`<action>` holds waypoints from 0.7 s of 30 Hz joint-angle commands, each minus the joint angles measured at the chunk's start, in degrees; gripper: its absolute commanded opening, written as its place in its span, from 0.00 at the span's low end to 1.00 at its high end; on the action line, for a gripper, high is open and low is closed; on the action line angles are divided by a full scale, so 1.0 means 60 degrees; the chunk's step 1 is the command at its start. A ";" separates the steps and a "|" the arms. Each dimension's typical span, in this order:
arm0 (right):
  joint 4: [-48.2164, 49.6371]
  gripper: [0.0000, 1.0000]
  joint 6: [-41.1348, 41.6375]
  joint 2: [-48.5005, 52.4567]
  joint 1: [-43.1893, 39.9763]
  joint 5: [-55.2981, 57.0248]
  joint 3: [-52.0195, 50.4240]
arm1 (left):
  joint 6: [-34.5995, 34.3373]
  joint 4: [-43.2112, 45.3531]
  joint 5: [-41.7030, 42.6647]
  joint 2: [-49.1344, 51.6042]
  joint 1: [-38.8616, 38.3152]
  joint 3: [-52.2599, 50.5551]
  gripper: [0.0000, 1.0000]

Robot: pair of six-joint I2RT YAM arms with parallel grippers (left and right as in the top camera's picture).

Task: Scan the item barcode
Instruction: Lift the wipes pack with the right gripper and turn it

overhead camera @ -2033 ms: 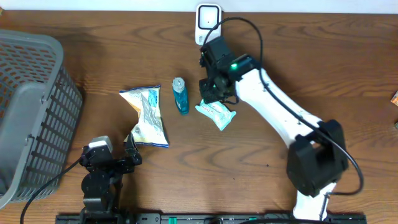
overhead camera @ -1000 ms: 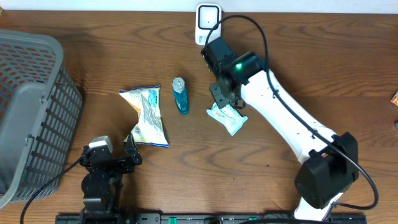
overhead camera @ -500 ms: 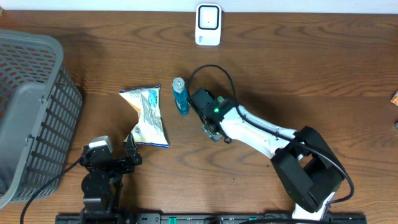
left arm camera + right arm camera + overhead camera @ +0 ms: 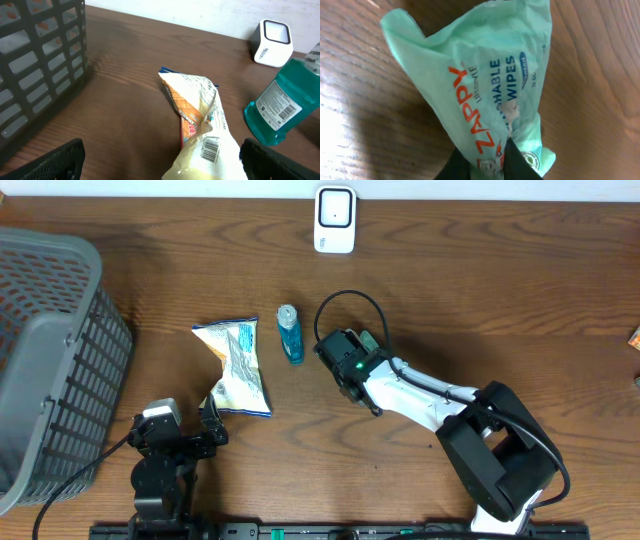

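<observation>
The green wipes pack (image 4: 485,85) is bunched at one end between the closed jaws of the right gripper (image 4: 487,159). The rest of it fans out over the wood of the table (image 4: 350,125), and whether it rests on the surface or hangs just above it cannot be told. The printed face turned to the wrist camera shows brand lettering but no barcode, so the code is probably on the far side or hidden in a fold. From overhead the gripper covers almost all of the pack, near the middle of the table and just beside the blue bottle (image 4: 290,333). The scanner (image 4: 334,220) stands at the far edge, well apart from the pack. As a judgement, the pick is made but the scan is not: the pack has yet to be carried up to the scanner with its code turned toward the window. Further out, the chip bag (image 4: 236,365) lies between the bottle and the basket (image 4: 50,360). The left gripper (image 4: 160,160) hangs wide open near the bag, holding nothing.
</observation>
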 commanded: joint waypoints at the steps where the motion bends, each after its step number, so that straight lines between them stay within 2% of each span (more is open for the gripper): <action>1: -0.0532 0.01 0.0364 0.0142 -0.0131 -0.0882 0.0266 | -0.0087 0.0018 -0.0015 -0.0058 0.0055 -0.0022 0.98; 5: -0.2306 0.01 0.0342 -0.0131 -0.0543 -0.3242 0.1767 | -0.0087 0.0015 -0.0015 -0.0058 0.0055 -0.0022 0.98; 8: -0.3818 0.01 -0.0328 -0.0321 -0.1115 -0.5595 0.2871 | -0.0091 0.0018 -0.0015 -0.0058 0.0055 -0.0022 0.98; 12: -0.5395 0.01 -0.2288 -0.0499 -0.2259 -0.9872 0.3519 | -0.0091 0.0015 -0.0015 -0.0058 0.0055 -0.0022 0.98; 15: -0.6827 0.01 -0.4557 -0.0448 -0.3126 -1.2593 0.3439 | -0.0091 0.0015 -0.0015 -0.0058 0.0055 -0.0022 0.98; 18: -0.7770 0.01 -0.6470 -0.0444 -0.3687 -1.3999 0.3246 | -0.0091 0.0015 -0.0015 -0.0058 0.0055 -0.0022 0.98; 21: -0.8145 0.01 -0.7475 -0.0444 -0.4029 -1.5187 0.2914 | -0.0087 0.0015 -0.0015 -0.0058 0.0055 -0.0022 0.98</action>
